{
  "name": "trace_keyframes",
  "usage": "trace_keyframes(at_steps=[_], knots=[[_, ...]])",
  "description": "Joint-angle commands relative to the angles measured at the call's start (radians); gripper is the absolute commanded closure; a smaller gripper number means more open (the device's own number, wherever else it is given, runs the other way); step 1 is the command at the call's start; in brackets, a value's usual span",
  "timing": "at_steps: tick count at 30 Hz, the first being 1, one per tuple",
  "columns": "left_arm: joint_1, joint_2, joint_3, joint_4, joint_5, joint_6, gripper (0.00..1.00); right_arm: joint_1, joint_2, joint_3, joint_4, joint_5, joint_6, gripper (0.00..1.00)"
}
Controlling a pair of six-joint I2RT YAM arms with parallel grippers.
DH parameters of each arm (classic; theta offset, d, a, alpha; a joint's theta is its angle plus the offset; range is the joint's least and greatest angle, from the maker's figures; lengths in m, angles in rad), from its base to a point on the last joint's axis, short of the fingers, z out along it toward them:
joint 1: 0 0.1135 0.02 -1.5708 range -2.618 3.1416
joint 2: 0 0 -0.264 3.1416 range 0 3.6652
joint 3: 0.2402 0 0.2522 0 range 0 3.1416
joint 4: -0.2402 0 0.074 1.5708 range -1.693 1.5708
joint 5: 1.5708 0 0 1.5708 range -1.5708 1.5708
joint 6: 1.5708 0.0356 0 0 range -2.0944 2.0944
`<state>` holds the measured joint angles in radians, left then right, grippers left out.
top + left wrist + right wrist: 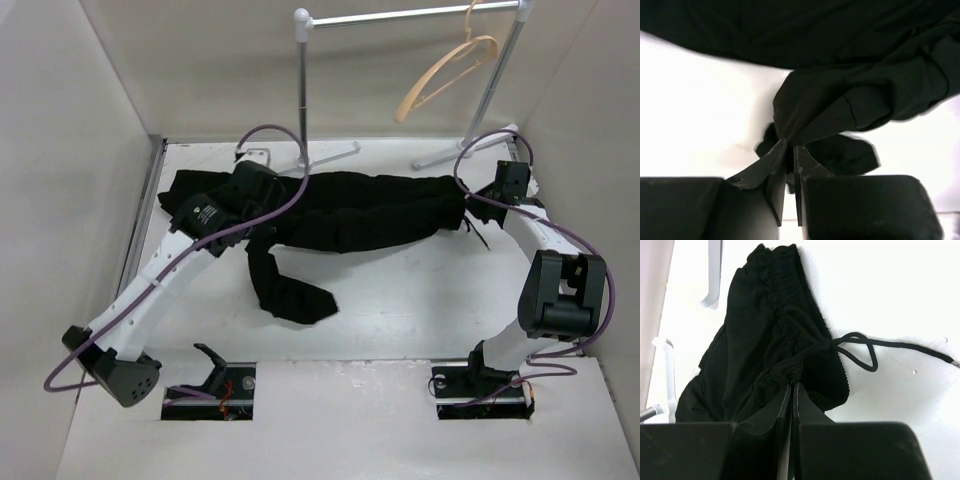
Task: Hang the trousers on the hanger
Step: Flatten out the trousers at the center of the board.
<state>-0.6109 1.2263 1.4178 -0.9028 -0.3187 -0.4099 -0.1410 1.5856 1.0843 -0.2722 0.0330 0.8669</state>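
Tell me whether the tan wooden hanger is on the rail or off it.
On: the light tan curved wooden hanger hooks over the white metal rail, bare; the black trousers lie on the table.

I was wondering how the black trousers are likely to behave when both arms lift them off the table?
Probably floppy: the trousers lie crumpled, so they should sag between the left gripper and right gripper. The loose leg trailing toward the bases would likely dangle. The drawstring may swing and snag.
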Motion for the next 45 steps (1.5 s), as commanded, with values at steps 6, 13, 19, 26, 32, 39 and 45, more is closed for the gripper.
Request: trace_keyframes(at_steps=[6,13,19,26,32,39,45], knots=[[-0.521,0.125,-0.001,-0.346,-0.215,-0.14,0.59,-0.022,-0.019,0.025,0.034,0.036,-0.008,0.93],[-0.453,-0.083,-0.215,-0.144,-0.08,-0.394,0.26,-0.049,-0.05,0.023,0.028,0.03,-0.006,0.93],[0.054,-0.307,-0.446,0.078,-0.068,-0.451,0.26,-0.003,-0.059,0.017,0.016,0.031,-0.009,0.93],[0.597,-0.355,-0.749,0.391,0.305,-0.489,0.24,0.019,-0.091,-0.04,0.018,0.028,-0.014,0.93],[0.635,-0.208,-0.847,0.649,0.44,-0.489,0.21,0.04,-0.096,-0.064,0.027,0.012,-0.02,0.93],[0.598,-0.136,-0.863,0.69,0.409,-0.506,0.89,0.042,-0.104,-0.084,0.039,0.011,-0.02,0.93],[0.6,-0.286,-0.553,0.478,0.233,-0.451,0.97,0.048,-0.102,-0.066,0.041,-0.002,-0.016,0.93]])
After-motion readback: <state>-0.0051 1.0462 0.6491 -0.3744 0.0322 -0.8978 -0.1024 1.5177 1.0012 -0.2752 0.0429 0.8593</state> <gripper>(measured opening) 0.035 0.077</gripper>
